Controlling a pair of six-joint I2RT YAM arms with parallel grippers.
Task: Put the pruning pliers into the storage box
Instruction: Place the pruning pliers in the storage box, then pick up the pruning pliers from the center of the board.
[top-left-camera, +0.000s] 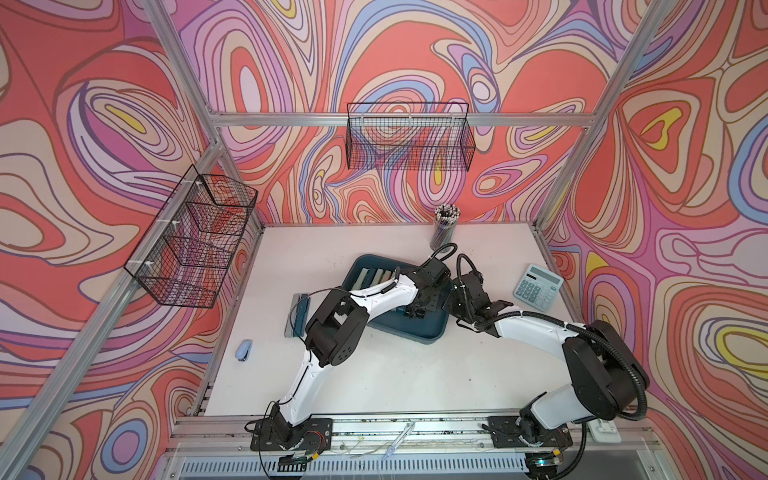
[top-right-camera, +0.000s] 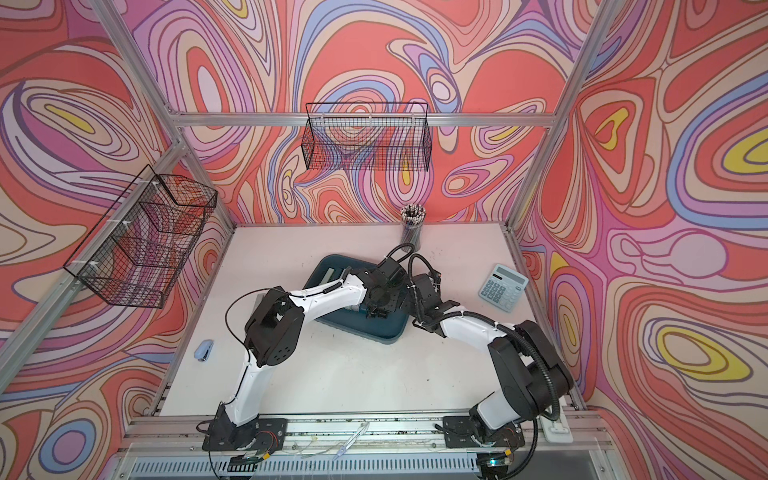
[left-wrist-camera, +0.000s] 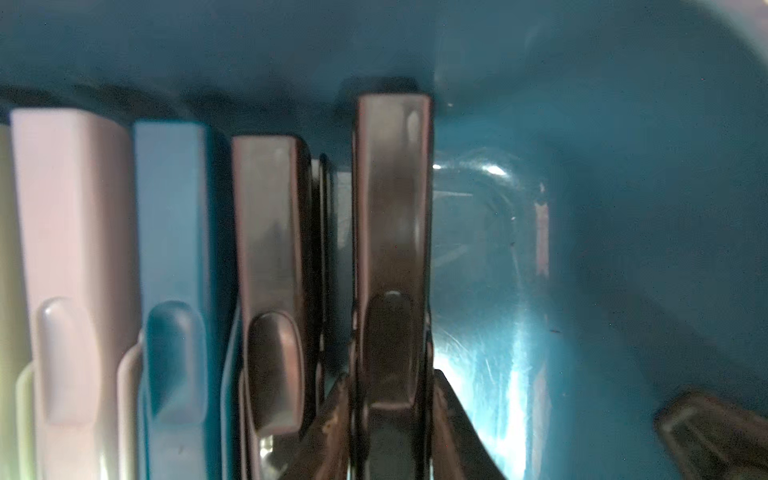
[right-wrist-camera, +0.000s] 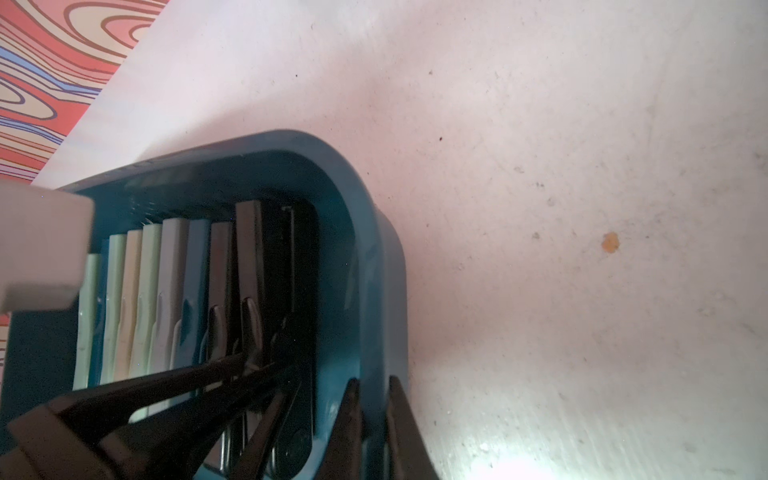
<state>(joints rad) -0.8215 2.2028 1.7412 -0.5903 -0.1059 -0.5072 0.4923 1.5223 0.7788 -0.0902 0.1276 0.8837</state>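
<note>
Bright, even top views; dim, soft left wrist close-up, bright right one.
White glare streaks on storage box floor just beside left gripper; nearby white arm link blurred, overexposed.

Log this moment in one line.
left end effector: straddling black bar-shaped plier | right end effector: shut on dark teal plastic storage box rim | remaining pliers outside box

One storage box. Holds at least nine pruning pliers in a row: three mint, one beige, one grey, two blue, two dark. Cannot tell whether more hide behind the arm. Two more pliers on the table left of the box. Two wire mesh baskets, far and left. One calculator, right. One cup of pencils, pencils too many to count. One stapler, near left.
</note>
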